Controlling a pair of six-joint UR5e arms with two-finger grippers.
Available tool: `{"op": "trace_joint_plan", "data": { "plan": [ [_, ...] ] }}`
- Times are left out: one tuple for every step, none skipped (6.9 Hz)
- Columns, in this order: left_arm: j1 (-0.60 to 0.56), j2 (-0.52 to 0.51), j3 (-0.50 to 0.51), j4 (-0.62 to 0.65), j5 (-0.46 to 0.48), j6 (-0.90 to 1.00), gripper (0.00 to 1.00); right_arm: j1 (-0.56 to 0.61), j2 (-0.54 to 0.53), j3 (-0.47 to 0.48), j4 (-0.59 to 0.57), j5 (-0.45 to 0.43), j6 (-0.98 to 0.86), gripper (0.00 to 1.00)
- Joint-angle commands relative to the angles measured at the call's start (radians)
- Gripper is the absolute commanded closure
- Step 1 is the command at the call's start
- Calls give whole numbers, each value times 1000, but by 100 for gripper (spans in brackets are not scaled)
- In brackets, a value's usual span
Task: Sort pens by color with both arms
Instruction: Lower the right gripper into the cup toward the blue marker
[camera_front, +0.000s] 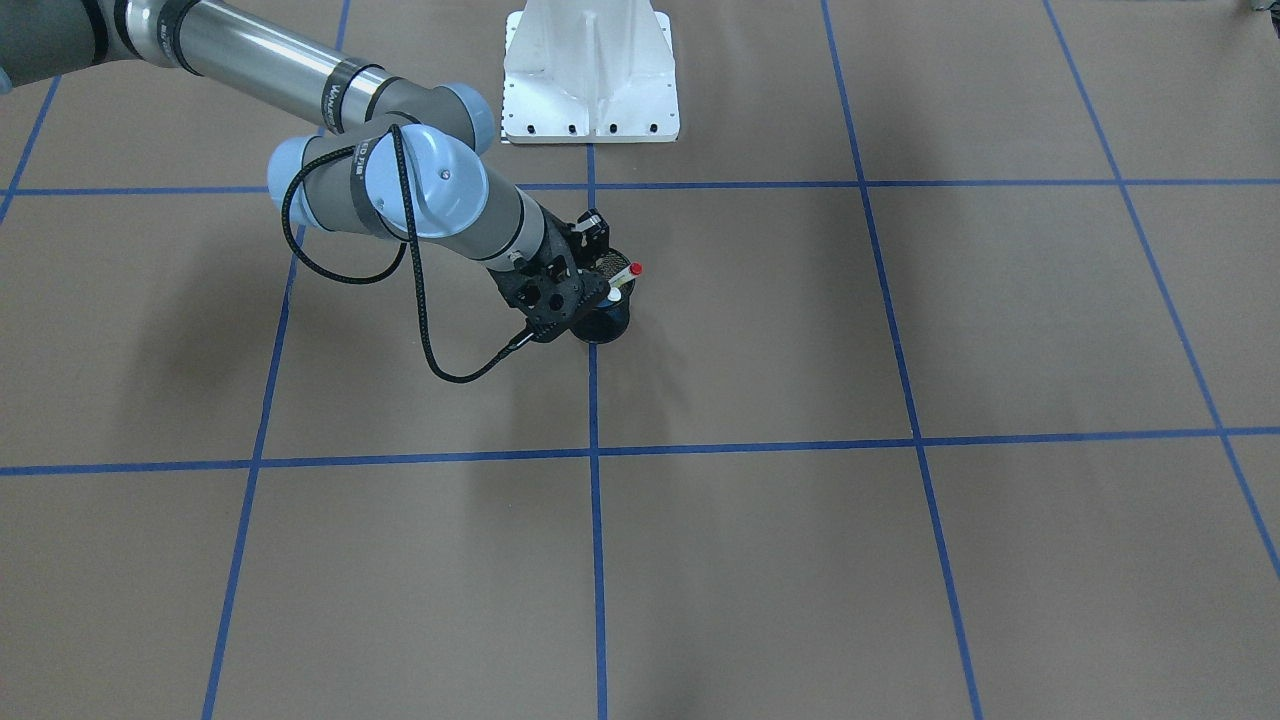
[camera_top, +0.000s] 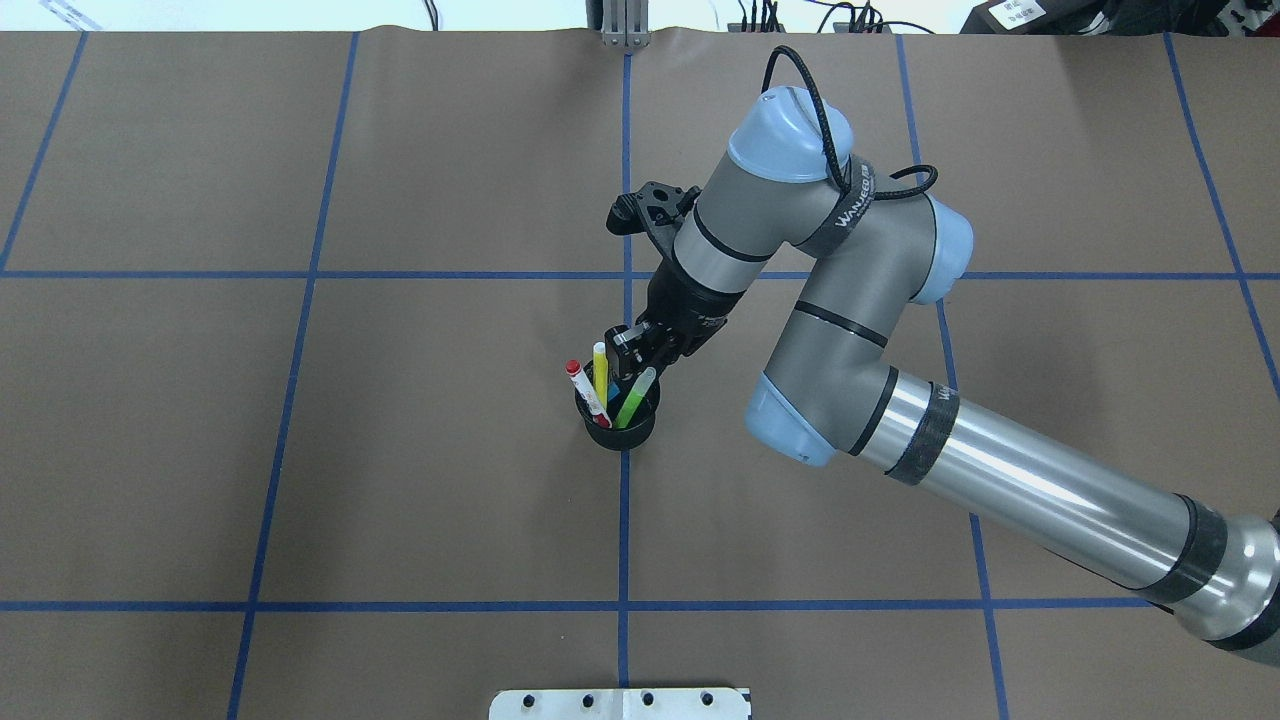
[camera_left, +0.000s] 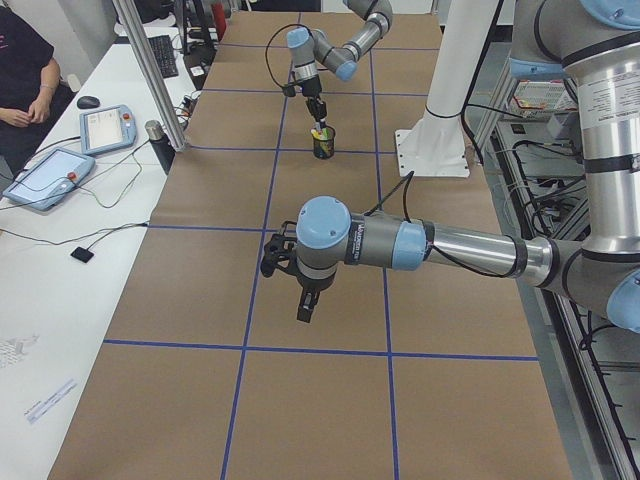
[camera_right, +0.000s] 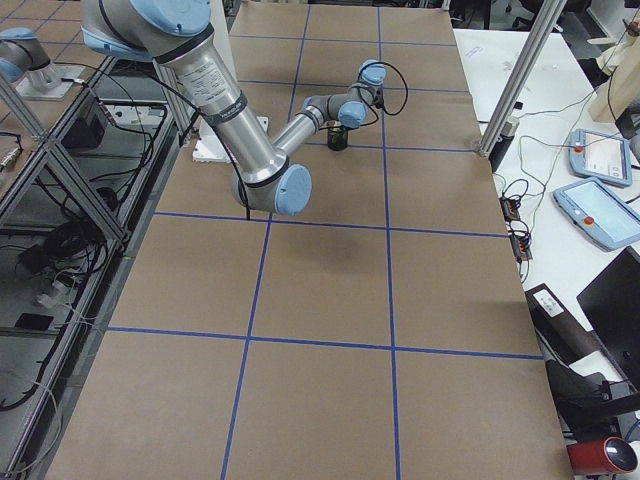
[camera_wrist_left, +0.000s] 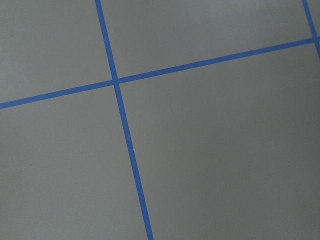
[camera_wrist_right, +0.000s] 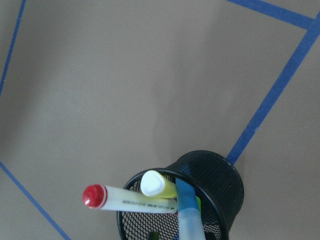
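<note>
None of the pens looks sorted yet, as far as I can judge: all four that show stand together in one holder, so the whole sort is left to do. Nearest in the side view from the robot's left, the left gripper (camera_left: 304, 308) hangs over the brown paper table (camera_left: 200, 380), well apart from the pens; whether its jaws are released or clenched I cannot tell. Far down the table, the right gripper (camera_top: 638, 348) sits just above the rim of the black mesh cup (camera_top: 620, 435), and its jaws are partly open. In the cup lean a red-capped marker (camera_top: 585, 390), a yellow highlighter (camera_top: 600, 368), a green highlighter (camera_top: 635, 397) and a blue pen (camera_wrist_right: 187, 212), which rises towards the right wrist camera.
</note>
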Motion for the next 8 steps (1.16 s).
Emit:
{"op": "trace_joint_plan", "data": {
  "plan": [
    [0,1,-1,0,0,0,1,0,-5,15,-3,-1,0,51],
    [0,1,-1,0,0,0,1,0,-5,14,-1,-4,-1,51],
    [0,1,-1,0,0,0,1,0,-3,6,-3,-5,-3,51],
    [0,-1,-1,0,0,-2,1,0,-2,3,-4,-10,-3,51],
    [0,1,-4,0,0,0,1,0,4,-5,-4,-25,-3,51],
    [0,1,-4,0,0,0,1,2,6,-5,-3,-39,-3,51],
    [0,1,-4,0,0,0,1,8,9,-6,-1,-41,-3,50],
    [0,1,-4,0,0,0,1,14,17,-6,-3,-41,-3,47]
  ]
}}
